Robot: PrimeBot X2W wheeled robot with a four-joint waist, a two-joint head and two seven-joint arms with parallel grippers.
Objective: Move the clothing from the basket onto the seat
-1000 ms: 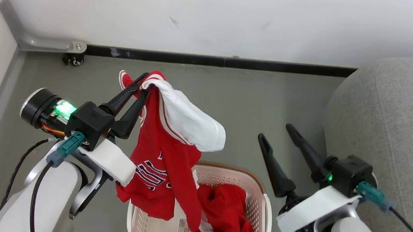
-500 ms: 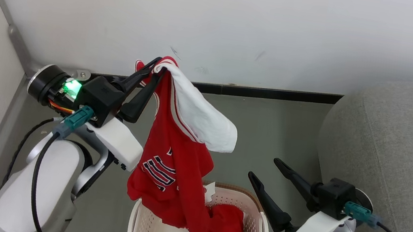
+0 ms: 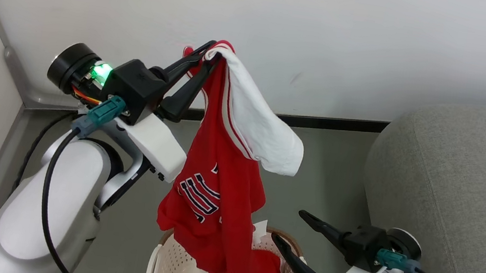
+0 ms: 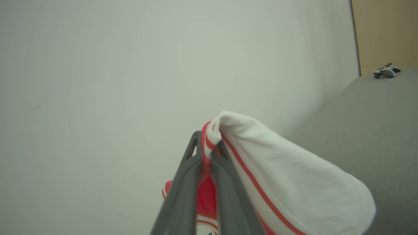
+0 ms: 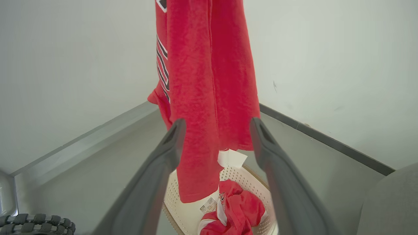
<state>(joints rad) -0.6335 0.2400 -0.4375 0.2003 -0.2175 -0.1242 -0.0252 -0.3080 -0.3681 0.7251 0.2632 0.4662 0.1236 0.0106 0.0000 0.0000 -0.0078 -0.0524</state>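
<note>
Head view: the left gripper [image 3: 210, 52] is clamped shut on the collar end of a red jersey [image 3: 216, 185]. A second ago it rode below the skirting board; now it's up against the wall. The camera has tilted too, but the gap between gripper and basket [image 3: 156, 258] has plainly grown, so that's a real lift. The hem still overlaps the basket rim here, so I can't call it clear. The right gripper [image 3: 287, 224] stays spread wide and empty at the basket's right side. The seat [image 3: 466, 189] waits off to the right.

Left wrist view: the left gripper [image 4: 206, 147] has its fingers pressed together on striped trim, with the white panel [image 4: 287, 182] flopping over towards the seat [image 4: 375, 130]. A small grey controller-like thing [image 4: 387, 70] lies on the seat's far end.

Right wrist view: the right gripper [image 5: 218, 123] frames the hanging jersey [image 5: 209, 65] between parted fingers without touching it. Another jersey [image 5: 241, 212] is still heaped in the basket [image 5: 192, 209].

My read: the lift is nearly done, the right gripper closing on the jersey comes next, and at least one more trip follows.
</note>
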